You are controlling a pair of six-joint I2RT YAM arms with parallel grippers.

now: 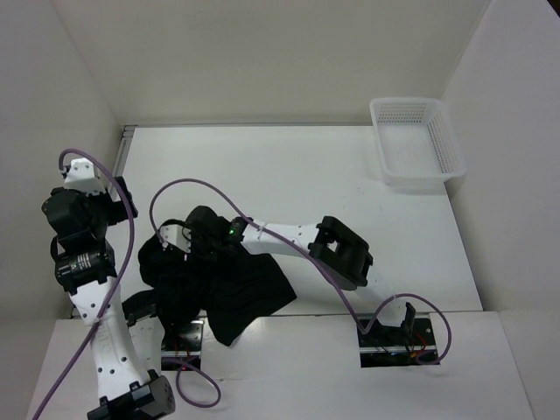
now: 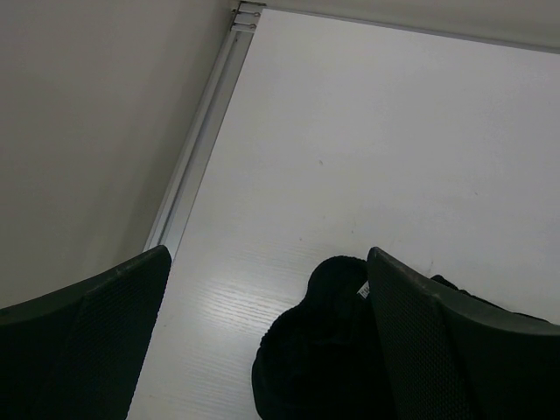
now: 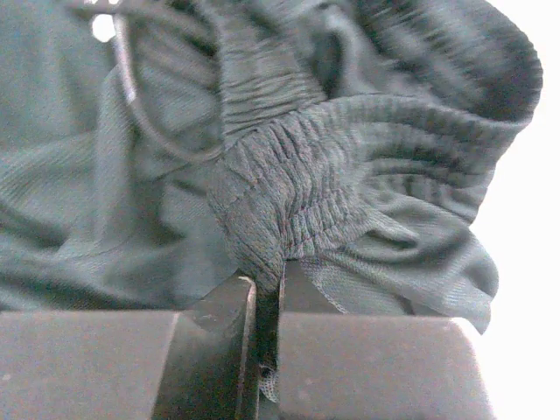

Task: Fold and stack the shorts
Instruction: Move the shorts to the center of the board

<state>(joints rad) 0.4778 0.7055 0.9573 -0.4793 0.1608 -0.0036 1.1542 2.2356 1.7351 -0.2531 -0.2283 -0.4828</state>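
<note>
Pressed almost together at the very front of the right wrist view, the fingers of the right gripper (image 3: pixel 267 284) are clamped on a gathered fold of the shorts (image 3: pixel 350 149). The fold looks like the ribbed elastic waistband. A thin cord (image 3: pixel 131 87) loops over the fabric just above the pinch.

From overhead, the shorts are a crumpled black heap on the white table (image 1: pixel 289 166). The right arm (image 1: pixel 293 236) stretches across to the heap's far side, and a purple cable (image 1: pixel 188 185) arcs just beyond it.

The left gripper (image 2: pixel 269 254) hangs to the left of the shorts and clear of them. Its jaws are spread wide with nothing between them, and a rounded bulge of the black fabric shows past its fingers. A white mesh basket (image 1: pixel 416 144) stands well apart from the shorts, off to their far right.
</note>
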